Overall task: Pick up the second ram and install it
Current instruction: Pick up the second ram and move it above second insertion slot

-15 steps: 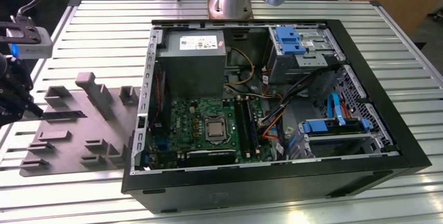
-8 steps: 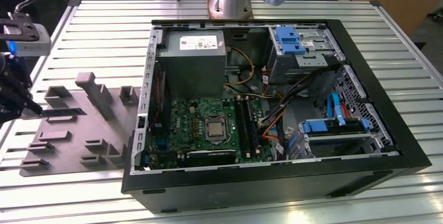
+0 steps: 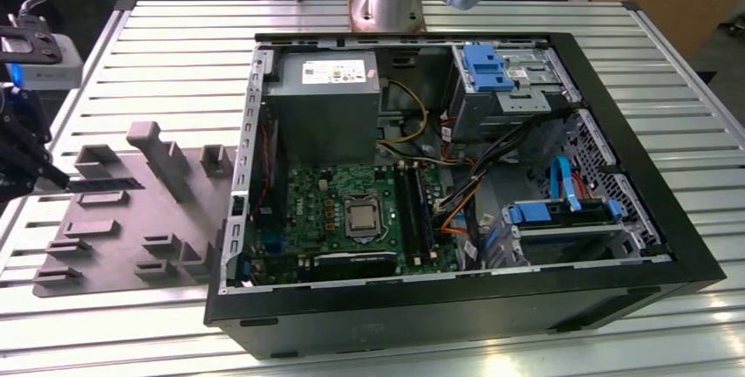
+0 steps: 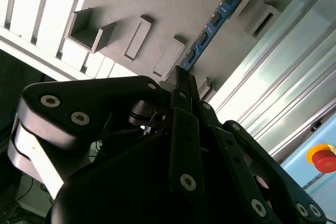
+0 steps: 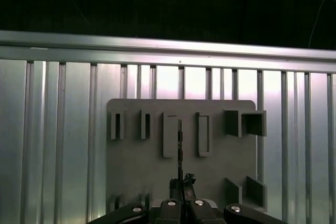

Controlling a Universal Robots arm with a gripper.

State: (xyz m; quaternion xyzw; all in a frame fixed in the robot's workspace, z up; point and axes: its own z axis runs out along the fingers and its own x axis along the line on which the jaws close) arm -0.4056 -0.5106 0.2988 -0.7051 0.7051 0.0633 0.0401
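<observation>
Tool (image 4: 182, 77) clamps second ram (image 4: 212, 24) endwise, pointing straight outward.

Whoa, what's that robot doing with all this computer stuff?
The robot arm's gripper is pinching a thin blue ram stick by one end, out over the grey tray with the raised blocks. The open computer case sits next to the tray on the metal table. The stick has not gone into the computer yet.
</observation>
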